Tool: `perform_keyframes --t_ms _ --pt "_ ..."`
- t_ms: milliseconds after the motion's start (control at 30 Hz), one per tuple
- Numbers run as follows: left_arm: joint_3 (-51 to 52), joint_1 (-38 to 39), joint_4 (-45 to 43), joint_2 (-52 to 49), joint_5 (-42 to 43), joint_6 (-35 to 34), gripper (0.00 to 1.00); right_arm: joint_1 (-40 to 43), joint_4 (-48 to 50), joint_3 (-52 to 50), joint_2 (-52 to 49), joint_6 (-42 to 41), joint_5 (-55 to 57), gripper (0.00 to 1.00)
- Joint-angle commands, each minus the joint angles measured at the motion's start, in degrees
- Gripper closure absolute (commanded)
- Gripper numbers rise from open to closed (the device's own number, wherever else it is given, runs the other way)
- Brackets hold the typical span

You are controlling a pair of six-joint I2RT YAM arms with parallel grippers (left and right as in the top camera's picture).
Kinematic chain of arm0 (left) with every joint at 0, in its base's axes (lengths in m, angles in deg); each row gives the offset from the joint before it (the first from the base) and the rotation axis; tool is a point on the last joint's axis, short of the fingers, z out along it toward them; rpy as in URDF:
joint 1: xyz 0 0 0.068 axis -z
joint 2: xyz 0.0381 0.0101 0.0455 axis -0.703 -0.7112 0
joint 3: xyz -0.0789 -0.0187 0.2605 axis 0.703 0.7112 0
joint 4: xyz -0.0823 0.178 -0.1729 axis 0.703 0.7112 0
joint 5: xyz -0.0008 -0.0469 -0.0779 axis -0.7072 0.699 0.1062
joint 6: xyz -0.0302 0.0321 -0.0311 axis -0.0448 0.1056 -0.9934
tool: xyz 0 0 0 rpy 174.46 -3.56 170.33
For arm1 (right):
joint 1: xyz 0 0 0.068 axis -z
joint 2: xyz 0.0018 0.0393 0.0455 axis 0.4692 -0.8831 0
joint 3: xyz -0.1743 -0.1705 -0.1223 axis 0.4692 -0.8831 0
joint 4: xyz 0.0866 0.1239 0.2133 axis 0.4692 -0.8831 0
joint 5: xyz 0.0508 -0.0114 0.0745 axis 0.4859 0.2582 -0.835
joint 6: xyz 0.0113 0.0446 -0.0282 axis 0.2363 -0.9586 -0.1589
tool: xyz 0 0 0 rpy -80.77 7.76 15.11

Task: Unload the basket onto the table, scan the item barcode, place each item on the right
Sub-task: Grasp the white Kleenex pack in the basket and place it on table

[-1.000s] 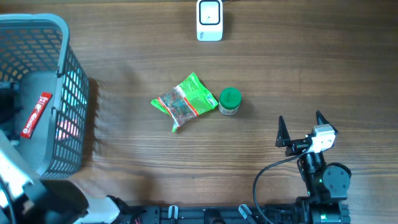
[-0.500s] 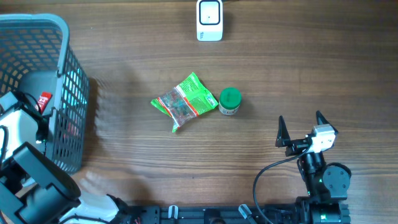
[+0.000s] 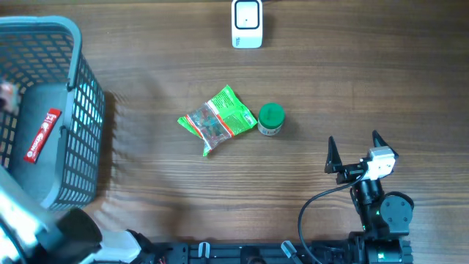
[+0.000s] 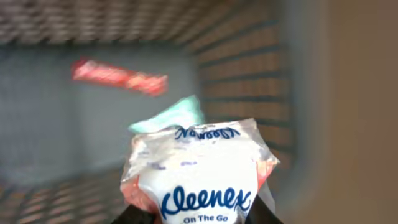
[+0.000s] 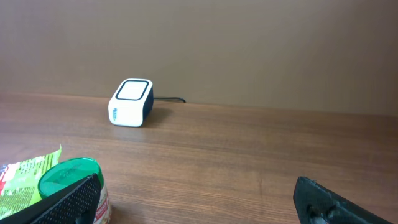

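Note:
My left gripper [image 4: 200,214] is shut on a white Kleenex tissue pack [image 4: 202,171], held in clear wrap over the inside of the grey basket [image 4: 249,74]. The motion blurs this view. A red snack bar [image 4: 118,76] lies on the basket floor behind the pack, and a teal wrapper [image 4: 177,115] peeks out just past it. From overhead the basket [image 3: 73,33] stands at the far left with the red bar [image 3: 42,136] inside. The white scanner [image 3: 247,23] sits at the table's back edge. My right gripper [image 3: 355,150] rests open at the front right, holding nothing.
A green snack packet [image 3: 218,119] and a green-lidded jar [image 3: 270,119] lie mid-table. The right wrist view shows the jar [image 5: 71,180] by the left finger and the scanner [image 5: 131,102] further back.
My left gripper has closed on the tissue pack inside the basket, and the left arm has lifted up and toward the back left. The right arm has not moved.

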Motion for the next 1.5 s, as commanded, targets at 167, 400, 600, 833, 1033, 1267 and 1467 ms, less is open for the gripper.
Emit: perform_keyframes --t_ms 167,400,600,833,1033,1267,1467 --pt "-5.6 47.8 3.5 0.5 -3.4 0.7 0.75 0.0 0.2 0.0 0.3 0.2 0.4 0.0" --pt "9.0 73.1 2.6 -12.1 -6.8 -1.3 0.76 0.0 0.2 0.0 0.3 0.1 0.3 0.0" --pt "36.5 81.5 -13.4 -12.8 -10.5 -7.1 0.74 0.0 0.2 0.0 0.3 0.2 0.4 0.0" --pt "53.7 82.2 -34.2 -12.5 -4.9 -12.0 0.46 0.0 0.2 0.0 0.3 0.2 0.4 0.0" --pt "25.0 79.3 -13.8 -1.8 -17.9 -3.5 0.0 0.0 0.2 0.0 0.3 0.1 0.4 0.0" --pt "6.6 53.6 2.3 11.7 -31.6 -3.8 0.0 0.0 0.2 0.0 0.3 0.1 0.3 0.0" --pt "9.9 19.3 -0.3 10.8 -23.8 6.0 0.0 0.0 0.2 0.0 0.3 0.1 0.3 0.0"
